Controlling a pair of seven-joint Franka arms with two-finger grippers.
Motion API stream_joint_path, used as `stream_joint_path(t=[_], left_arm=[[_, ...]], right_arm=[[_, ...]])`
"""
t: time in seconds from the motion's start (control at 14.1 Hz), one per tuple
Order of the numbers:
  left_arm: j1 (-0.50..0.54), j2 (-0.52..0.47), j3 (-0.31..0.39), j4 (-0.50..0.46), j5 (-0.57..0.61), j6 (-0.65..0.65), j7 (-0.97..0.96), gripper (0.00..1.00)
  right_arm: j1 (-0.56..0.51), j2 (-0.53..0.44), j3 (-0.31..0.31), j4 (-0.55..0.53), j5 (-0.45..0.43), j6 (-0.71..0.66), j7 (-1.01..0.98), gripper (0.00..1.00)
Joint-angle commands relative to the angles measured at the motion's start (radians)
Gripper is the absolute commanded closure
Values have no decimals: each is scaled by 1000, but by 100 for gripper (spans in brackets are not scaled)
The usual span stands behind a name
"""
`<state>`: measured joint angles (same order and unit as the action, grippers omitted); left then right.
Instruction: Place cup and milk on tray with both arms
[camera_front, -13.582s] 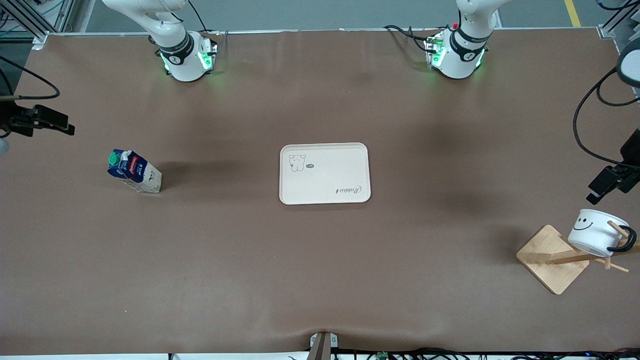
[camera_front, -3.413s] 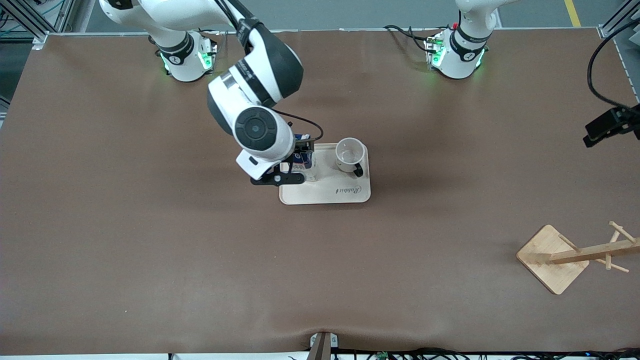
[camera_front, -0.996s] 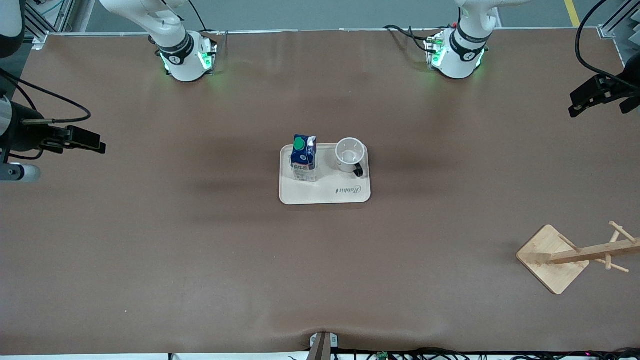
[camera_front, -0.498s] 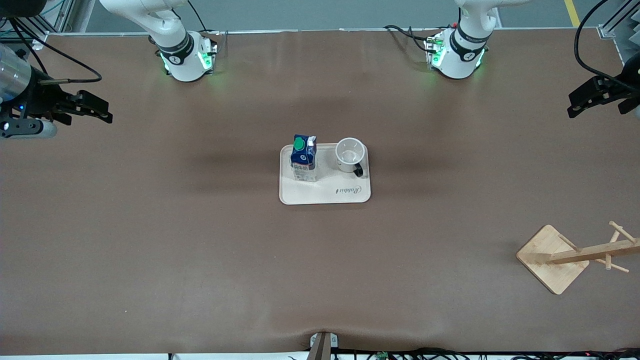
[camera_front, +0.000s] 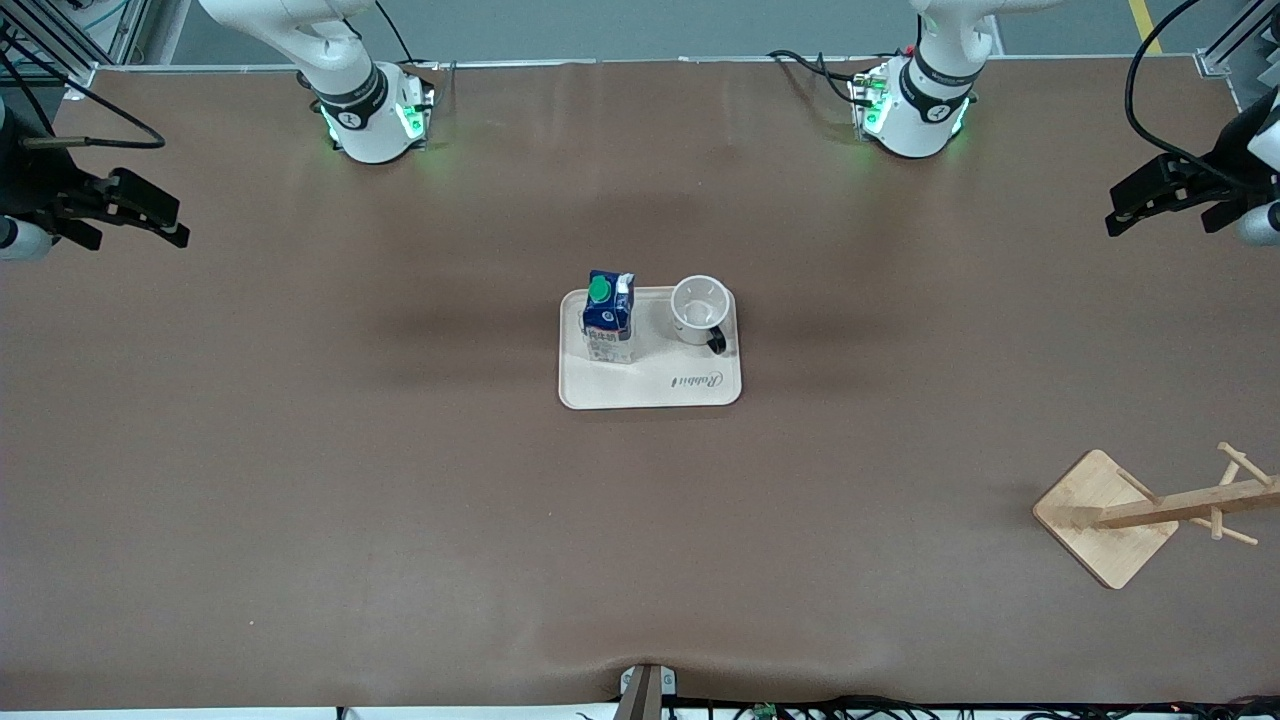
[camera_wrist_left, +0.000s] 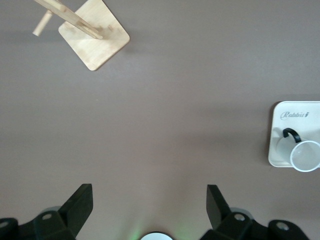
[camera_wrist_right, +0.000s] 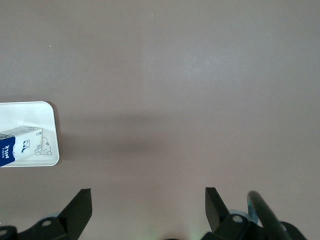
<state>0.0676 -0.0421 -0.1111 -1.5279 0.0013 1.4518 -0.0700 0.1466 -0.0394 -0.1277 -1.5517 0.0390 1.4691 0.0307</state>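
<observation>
The cream tray (camera_front: 650, 385) sat at the middle of the brown table (camera_front: 400, 500). Both task items already stood on it, so the placing looked finished.

The milk (camera_front: 608, 318) stood upright on the tray's half toward the right arm's end, green cap on top. You would have found it light and a little soft-walled, I judge; a grip across its flat sides low on the body would have suited it, without crushing.

The cup (camera_front: 698, 310) stood upright beside the milk, toward the left arm's end, mouth open upward, its black handle turned toward the front camera. It looked hard, smooth and breakable; the rim or the handle would have been your hold.

Your right gripper (camera_front: 135, 208) hung over the table's edge at the right arm's end, fingers spread and empty. Your left gripper (camera_front: 1165, 195) hung over the left arm's end, fingers likewise spread, holding nothing. Both were well apart from the tray.

A wooden rack (camera_front: 1130, 515) stood bare near the front camera, toward the left arm's end.
</observation>
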Motion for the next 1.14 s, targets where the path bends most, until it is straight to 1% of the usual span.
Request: stream_joint_path(t=[0.0, 0.07, 0.14, 0.28, 0.43, 0.57, 0.71, 0.85, 1.07], left_arm=[[-3, -15, -5, -15, -12, 12, -40, 0], [3, -40, -12, -55, -9, 54, -40, 0], [4, -68, -13, -93, -9, 83, -40, 0], [0, -82, -18, -115, 0, 85, -43, 0], [4, -96, -44, -124, 23, 82, -45, 0], [8, -85, -41, -106, 22, 59, -40, 0], [6, -68, -38, -74, 22, 56, -44, 0], [8, -59, -35, -48, 19, 33, -42, 0], [6, -47, -35, -37, 26, 32, -43, 0]], right_arm=[[-62, 32, 38, 42, -4, -12, -11, 0], [-129, 32, 112, 42, -1, -13, -12, 0], [-175, 32, 147, 42, -2, -13, -18, 0], [-165, 30, 148, 45, -17, -7, -17, 0], [-174, 32, 148, 45, -11, -3, -15, 0], [-176, 32, 148, 45, -18, -3, -15, 0], [-188, 30, 146, 45, 2, -9, -8, 0], [-179, 30, 149, 56, -7, -1, -12, 0], [-191, 32, 148, 65, -2, -3, -8, 0]])
